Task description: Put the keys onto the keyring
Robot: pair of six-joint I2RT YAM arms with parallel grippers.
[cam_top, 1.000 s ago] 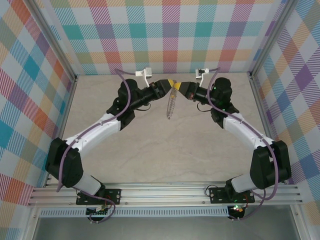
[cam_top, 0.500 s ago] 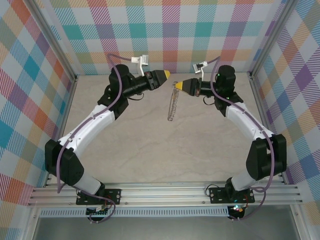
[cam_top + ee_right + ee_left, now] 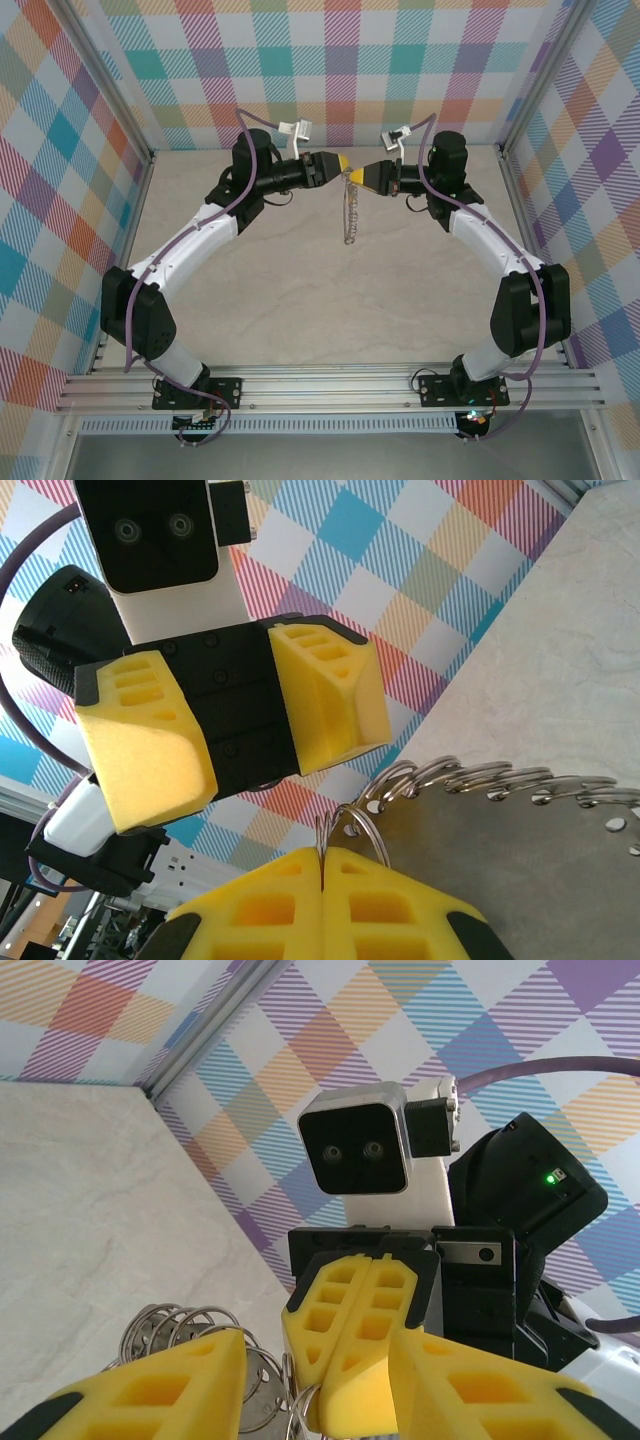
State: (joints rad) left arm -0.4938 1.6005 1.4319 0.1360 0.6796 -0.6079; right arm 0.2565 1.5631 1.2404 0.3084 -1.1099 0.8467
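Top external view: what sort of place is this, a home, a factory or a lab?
Most likely a lab robot enclosure: plaid-printed wall panels on three sides, an aluminium mounting rail along the near edge, and a stone-look tabletop.

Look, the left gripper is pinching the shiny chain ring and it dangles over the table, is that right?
Not quite. It is the right gripper that pinches the keyring, its yellow fingers shut on the top loop; the right wrist view shows this. The left gripper stands open beside it. The rest is right: the ring does dangle over the table.
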